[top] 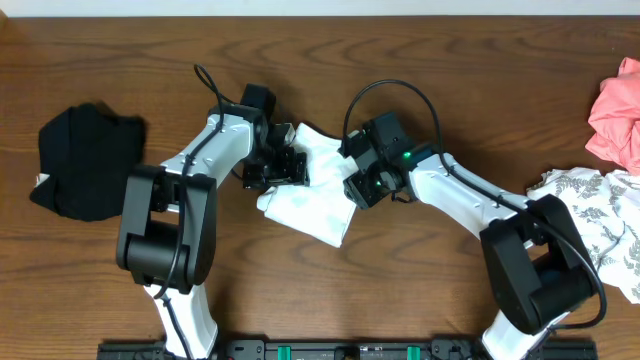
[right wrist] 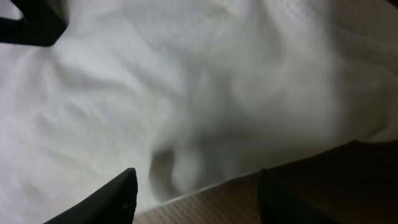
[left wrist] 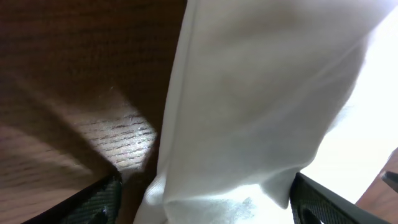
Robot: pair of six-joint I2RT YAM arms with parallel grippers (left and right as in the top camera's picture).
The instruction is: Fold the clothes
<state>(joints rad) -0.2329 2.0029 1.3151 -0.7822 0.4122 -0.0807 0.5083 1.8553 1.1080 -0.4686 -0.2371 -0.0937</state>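
1. The white T-shirt [top: 310,205] lies bunched in a rough folded packet at the middle of the table [top: 320,60], one corner toward the far edge and one toward the near edge.
2. The left gripper [top: 278,168] sits at the shirt's left edge. The left wrist view shows its fingers [left wrist: 99,198] spread wide, with a band of white cloth running up between them. We see no pinch on the cloth.
3. The right gripper [top: 352,185] sits over the shirt's right edge. In the right wrist view its fingers [right wrist: 109,198] stand apart, and the gap shows the cloth's edge and a strip of bare wood. Nothing is gripped.
4. Hard to read: from overhead the wrist bodies cover both sets of fingertips and the shirt's upper middle. Both wrist views are blurred, the fingers are cut off at the lower frame edge, and we cannot count the cloth layers.
5. Outward: a black garment [top: 85,160] lies in a heap well to the left. A pink garment [top: 618,110] and a leaf-patterned white garment [top: 600,215] lie at the far right, both cut off by the frame.
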